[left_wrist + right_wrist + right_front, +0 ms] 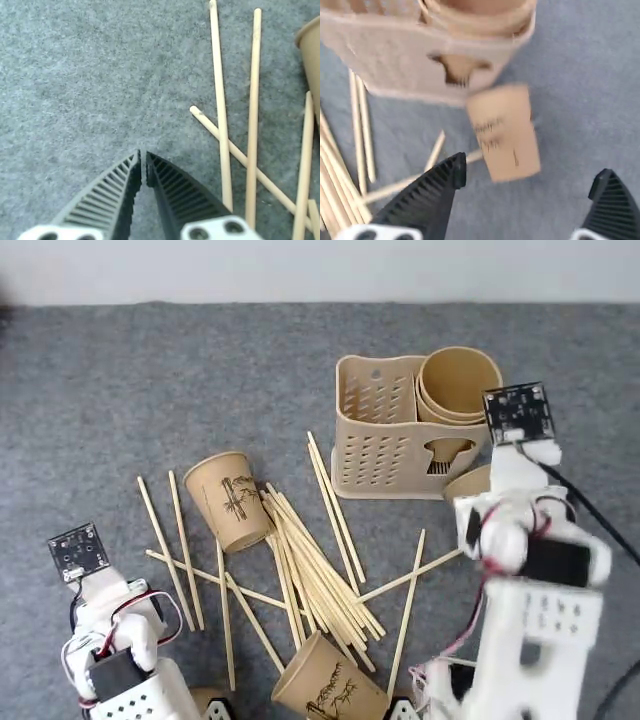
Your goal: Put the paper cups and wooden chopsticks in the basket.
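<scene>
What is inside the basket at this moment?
A stack of paper cups stands in one compartment of the basket. The other compartment shows its perforated walls, with nothing sticking out. The cups' lower parts and that compartment's floor are hidden by the walls.

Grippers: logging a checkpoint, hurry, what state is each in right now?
Left gripper: closed, empty.
Right gripper: open, holding nothing, over a lying cup.
</scene>
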Controlling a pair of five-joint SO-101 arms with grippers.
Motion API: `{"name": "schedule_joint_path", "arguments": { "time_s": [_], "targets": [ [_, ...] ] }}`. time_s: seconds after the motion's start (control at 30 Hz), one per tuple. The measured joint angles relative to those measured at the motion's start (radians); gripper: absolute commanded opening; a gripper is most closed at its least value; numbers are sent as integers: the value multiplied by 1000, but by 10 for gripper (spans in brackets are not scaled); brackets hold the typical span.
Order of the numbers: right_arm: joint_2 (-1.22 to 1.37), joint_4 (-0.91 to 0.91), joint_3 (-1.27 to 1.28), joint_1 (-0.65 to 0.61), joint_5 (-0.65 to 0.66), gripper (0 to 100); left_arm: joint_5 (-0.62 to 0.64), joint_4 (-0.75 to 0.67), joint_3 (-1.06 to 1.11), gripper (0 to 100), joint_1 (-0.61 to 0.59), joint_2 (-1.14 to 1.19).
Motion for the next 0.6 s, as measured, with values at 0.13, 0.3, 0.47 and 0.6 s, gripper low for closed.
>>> {"name": "schedule_joint_path", "arguments": {
  "time_s": [0.13,0.3,0.47,0.6],
  "targets": [
    [147,-35,5,37,11,388,0,0,0,17,0,0],
    [341,-140,5,46,14,389,0,0,0,17,0,0],
    [477,-232,5,44,14,389,0,0,0,17,0,0],
    [568,-295,5,44,14,389,0,0,0,17,0,0]
  ]
}}
